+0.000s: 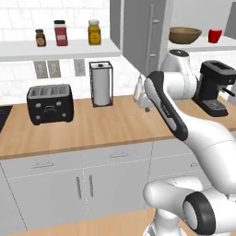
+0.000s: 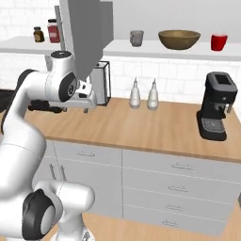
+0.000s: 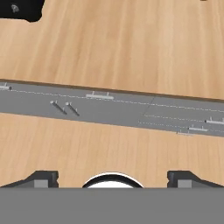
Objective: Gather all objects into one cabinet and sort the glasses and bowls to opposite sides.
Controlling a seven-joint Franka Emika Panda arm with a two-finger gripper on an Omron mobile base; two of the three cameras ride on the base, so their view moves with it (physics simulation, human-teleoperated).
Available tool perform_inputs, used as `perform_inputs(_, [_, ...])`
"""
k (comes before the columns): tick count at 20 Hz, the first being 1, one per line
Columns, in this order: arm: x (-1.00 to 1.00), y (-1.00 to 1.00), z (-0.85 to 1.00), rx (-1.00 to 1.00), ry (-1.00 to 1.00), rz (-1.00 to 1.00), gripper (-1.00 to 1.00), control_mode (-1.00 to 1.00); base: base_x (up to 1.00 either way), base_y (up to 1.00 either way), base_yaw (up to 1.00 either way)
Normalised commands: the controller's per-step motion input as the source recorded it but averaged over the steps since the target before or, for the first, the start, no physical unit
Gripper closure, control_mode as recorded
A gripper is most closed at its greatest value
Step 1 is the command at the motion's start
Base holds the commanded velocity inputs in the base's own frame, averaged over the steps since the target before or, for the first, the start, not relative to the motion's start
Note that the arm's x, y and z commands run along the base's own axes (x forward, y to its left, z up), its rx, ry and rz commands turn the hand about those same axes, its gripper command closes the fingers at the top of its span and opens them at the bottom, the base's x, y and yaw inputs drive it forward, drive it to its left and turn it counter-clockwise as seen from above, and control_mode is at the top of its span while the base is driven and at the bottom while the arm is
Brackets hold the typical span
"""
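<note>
Grey-green cup (image 2: 136,37), wooden bowl (image 2: 179,39), red cup (image 2: 219,42) along the shelf (image 2: 155,48).

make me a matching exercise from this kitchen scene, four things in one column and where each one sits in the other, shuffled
Things:
1. wide brown wooden bowl
2. black four-slot toaster
3. black coffee machine
4. yellow lidded jar

Places:
A. on the counter, right end, in the right base view
B. on the open wall shelf beside a red jar
C. on the white cabinet shelf between a grey-green cup and a red cup
D. on the counter left of the paper towel holder

Pairs: 1-C, 2-D, 3-A, 4-B
</note>
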Motion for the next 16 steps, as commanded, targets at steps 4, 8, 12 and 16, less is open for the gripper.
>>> perform_inputs(4, [0.00, 0.00, 0.00, 0.00, 0.00, 0.00, -1.00, 1.00, 0.00, 0.72, 0.00])
perform_inputs(8, [0.00, 0.00, 0.00, 0.00, 0.00, 0.00, -1.00, 1.00, 0.00, 0.70, 0.00])
perform_inputs(12, [0.00, 0.00, 0.00, 0.00, 0.00, 0.00, -1.00, 1.00, 0.00, 0.75, 0.00])
perform_inputs(16, [0.00, 0.00, 0.00, 0.00, 0.00, 0.00, -1.00, 1.00, 0.00, 0.76, 0.00])
